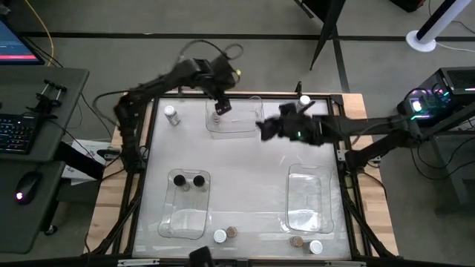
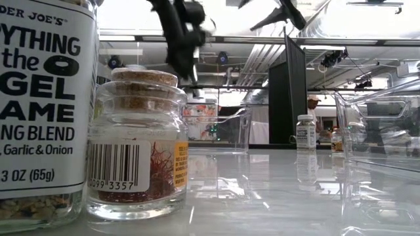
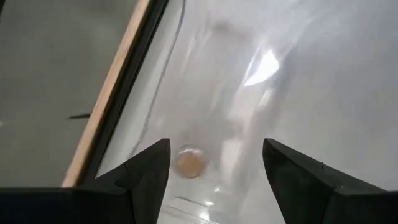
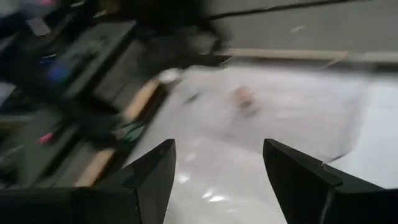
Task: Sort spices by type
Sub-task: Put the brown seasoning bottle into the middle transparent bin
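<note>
Cork-lidded saffron jar (image 2: 138, 147) stands nearest, beside a large seasoning-blend jar (image 2: 39, 105) on the white surface (image 1: 245, 159). Left gripper (image 1: 221, 106), jaws wide and empty, hangs over the far clear bin (image 1: 241, 127), where a tan-lidded jar (image 3: 189, 163) lies. Right gripper (image 1: 266, 127), jaws apart, holds nothing. Two black-lidded jars (image 1: 188, 180) sit in the near-left bin (image 1: 182, 219).

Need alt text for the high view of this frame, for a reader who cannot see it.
Overhead on a white table, the left gripper, fingers open, hangs over the far clear bin, with the right gripper beside that bin. Two black-lidded jars sit in the near-left bin; the near-right bin looks empty, and loose jars stand along the near edge.
</note>
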`<state>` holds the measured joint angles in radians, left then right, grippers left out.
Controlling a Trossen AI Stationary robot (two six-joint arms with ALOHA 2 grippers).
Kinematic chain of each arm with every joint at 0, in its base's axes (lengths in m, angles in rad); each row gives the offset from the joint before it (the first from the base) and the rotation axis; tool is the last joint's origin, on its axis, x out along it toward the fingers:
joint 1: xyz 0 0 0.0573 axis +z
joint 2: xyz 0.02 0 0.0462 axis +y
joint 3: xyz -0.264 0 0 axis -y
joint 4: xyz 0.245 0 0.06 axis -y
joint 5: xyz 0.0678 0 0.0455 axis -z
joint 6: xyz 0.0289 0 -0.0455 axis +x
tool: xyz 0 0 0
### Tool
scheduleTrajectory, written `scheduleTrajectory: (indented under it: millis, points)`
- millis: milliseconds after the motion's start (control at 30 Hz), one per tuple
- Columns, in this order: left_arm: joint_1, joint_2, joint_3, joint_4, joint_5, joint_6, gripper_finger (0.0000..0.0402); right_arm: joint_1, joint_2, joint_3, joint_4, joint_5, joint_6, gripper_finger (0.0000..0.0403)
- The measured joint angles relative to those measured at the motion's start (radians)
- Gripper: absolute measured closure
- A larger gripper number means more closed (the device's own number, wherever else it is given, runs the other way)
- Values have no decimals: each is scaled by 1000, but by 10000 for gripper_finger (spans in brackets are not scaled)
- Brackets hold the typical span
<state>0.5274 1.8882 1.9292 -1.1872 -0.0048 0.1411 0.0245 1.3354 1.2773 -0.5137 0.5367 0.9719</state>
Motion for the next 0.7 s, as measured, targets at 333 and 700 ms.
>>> scheduleTrajectory:
  millis: [333, 700]
  points:
    - [-11, -526, -393, 308, 100, -248, 158, -365, -2, -52, -527, -131, -143, 164]
    - [-76, -941, -787, 633, 95, -444, 158, -545, -142, -392, -552, -343, 23, 164]
